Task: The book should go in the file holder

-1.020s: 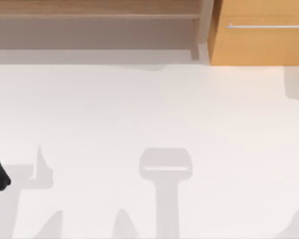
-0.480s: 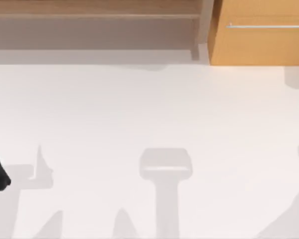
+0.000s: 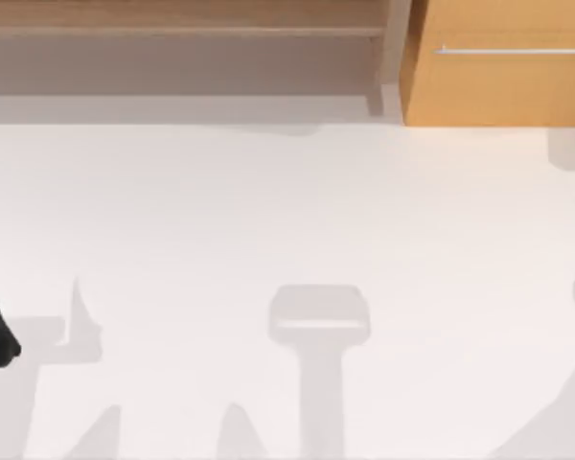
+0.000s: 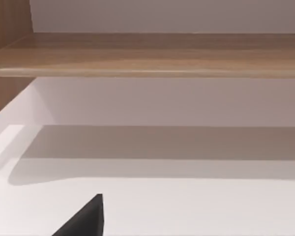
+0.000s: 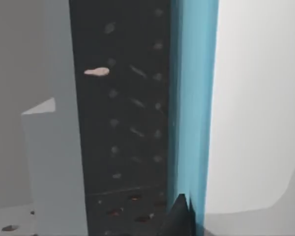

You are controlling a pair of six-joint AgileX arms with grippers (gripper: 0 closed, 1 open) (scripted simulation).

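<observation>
**While my right arm's shadow spreads, the book stands at the holder**

Since a second ago, the shadow (image 3: 556, 422) at the table's (image 3: 268, 211) lower right corner has widened toward the middle, so I judge my right arm is carrying on. In the right wrist view, the book (image 5: 194, 98) stands upright, edge-on against the file holder's (image 5: 123, 123) dark perforated wall. Whether it is inside yet is unclear. My right gripper (image 5: 179, 219) is at the book's lower edge, and I cannot tell if it grips. My left gripper (image 4: 83, 221) waits parked at the table's left.
</observation>
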